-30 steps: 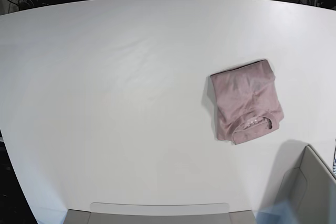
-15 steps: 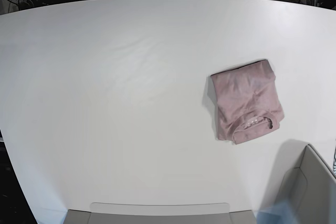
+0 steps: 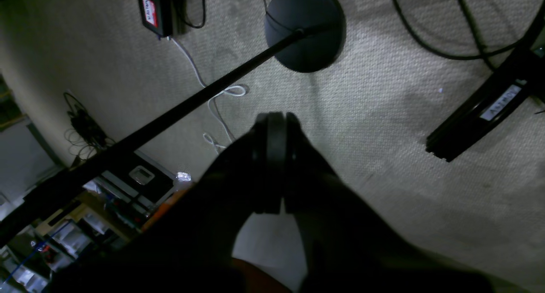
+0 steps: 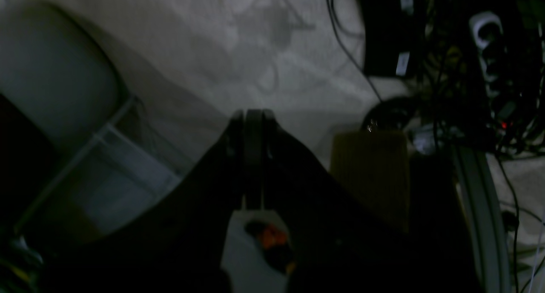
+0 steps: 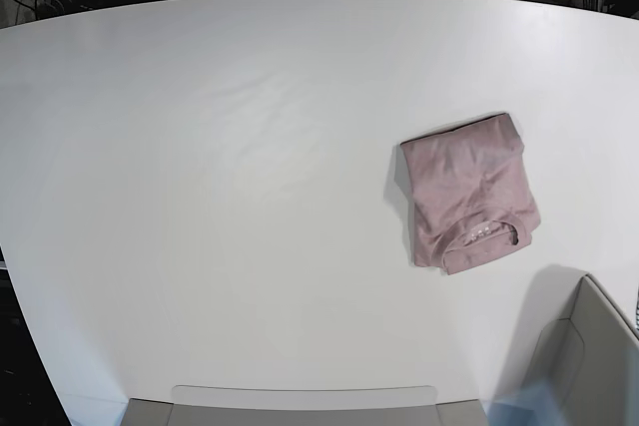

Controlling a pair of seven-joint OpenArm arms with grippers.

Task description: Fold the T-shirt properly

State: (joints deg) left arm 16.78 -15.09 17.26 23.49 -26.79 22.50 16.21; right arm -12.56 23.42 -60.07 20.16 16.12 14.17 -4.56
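T-shirt (image 5: 467,193) folded into compact rectangle on table (image 5: 200,197), collar at near edge — left gripper (image 3: 274,163) and right gripper (image 4: 251,156) both closed, empty, off table.

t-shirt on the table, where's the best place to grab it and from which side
Probably the straight folded far edge of the T-shirt, opposite the collar, coming down from above. It lies flat on the white table as a compact bundle, so a pinch there should gather all layers.
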